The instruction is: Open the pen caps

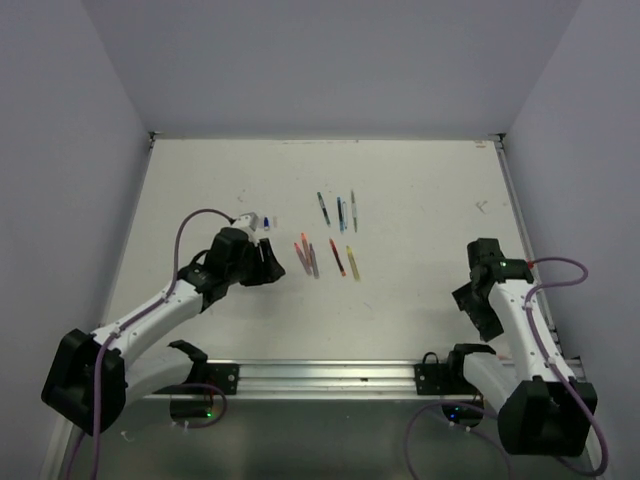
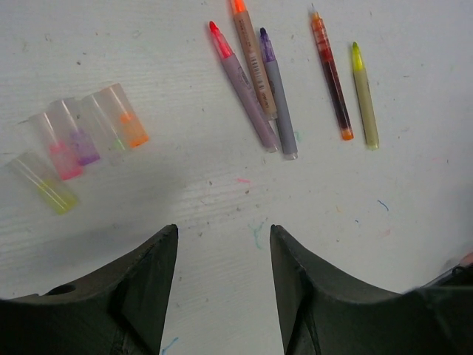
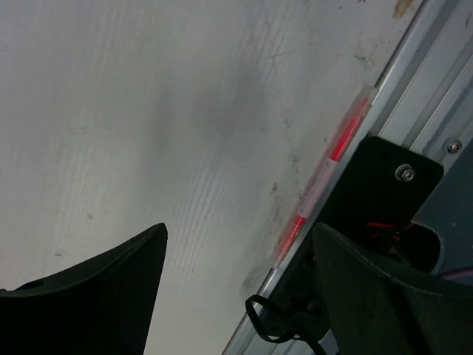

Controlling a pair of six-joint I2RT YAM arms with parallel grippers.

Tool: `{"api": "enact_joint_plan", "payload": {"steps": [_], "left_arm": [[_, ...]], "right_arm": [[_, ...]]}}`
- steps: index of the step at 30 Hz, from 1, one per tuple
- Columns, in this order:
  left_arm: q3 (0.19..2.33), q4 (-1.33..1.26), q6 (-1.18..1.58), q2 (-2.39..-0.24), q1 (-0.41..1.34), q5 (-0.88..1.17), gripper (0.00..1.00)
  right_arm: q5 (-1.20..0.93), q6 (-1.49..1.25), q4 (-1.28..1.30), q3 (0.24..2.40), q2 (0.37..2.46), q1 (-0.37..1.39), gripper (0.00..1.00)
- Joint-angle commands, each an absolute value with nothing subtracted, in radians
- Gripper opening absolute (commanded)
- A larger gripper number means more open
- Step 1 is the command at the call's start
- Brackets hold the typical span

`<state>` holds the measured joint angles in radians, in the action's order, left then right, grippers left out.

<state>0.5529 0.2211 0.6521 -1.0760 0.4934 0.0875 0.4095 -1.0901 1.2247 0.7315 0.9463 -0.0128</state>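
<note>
Five pens lie side by side on the white table ahead of my left gripper (image 2: 224, 233), tips bare: a pink-tipped pen (image 2: 244, 85), an orange-tipped pen (image 2: 253, 59), a purple pen (image 2: 277, 92), a red pen (image 2: 331, 78) and a yellow pen (image 2: 364, 96). Several loose clear pen caps (image 2: 77, 137) with pink, purple, yellow and orange ends lie to the left. The left gripper (image 1: 268, 262) is open, empty and low, just short of the pens (image 1: 313, 258). Four more pens (image 1: 340, 212) lie farther back. My right gripper (image 1: 470, 300) is open and empty at the right.
A red and pale pen (image 3: 325, 177) lies along the metal rail (image 3: 414, 81) at the table's near edge, beside my right gripper (image 3: 240, 229). A black bracket (image 3: 392, 177) and cable sit there too. Small caps (image 1: 252, 218) and a blue bit (image 1: 278, 222) lie behind the left gripper.
</note>
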Motion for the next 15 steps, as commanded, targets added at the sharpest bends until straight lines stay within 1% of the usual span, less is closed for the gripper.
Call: {"api": "enact_joint_plan", "payload": {"steps": [1,3,8,10,12,15], "left_arm": [[0.594,0.175,0.673,-1.089,0.515,0.14,0.56],[0.62,0.205,0.666,-1.107,0.541,0.109,0.56],[0.676,0.241,0.641,-1.146,0.566,0.08,0.57],[0.692,0.25,0.632,-1.163,0.572,0.078,0.57],[0.727,0.274,0.626,-1.193,0.575,0.075,0.57],[0.752,0.291,0.615,-1.201,0.581,0.071,0.57]], "right_arm": [[0.367,-1.198,1.206,0.664,0.901,-0.083,0.82],[0.38,-1.201,1.169,0.655,0.9,-0.13,0.82],[0.354,-1.129,1.146,0.652,1.017,-0.276,0.81],[0.331,-1.108,1.143,0.644,0.997,-0.336,0.8],[0.339,-1.112,1.149,0.653,0.942,-0.365,0.79],[0.367,-1.124,1.154,0.681,0.925,-0.382,0.79]]}}
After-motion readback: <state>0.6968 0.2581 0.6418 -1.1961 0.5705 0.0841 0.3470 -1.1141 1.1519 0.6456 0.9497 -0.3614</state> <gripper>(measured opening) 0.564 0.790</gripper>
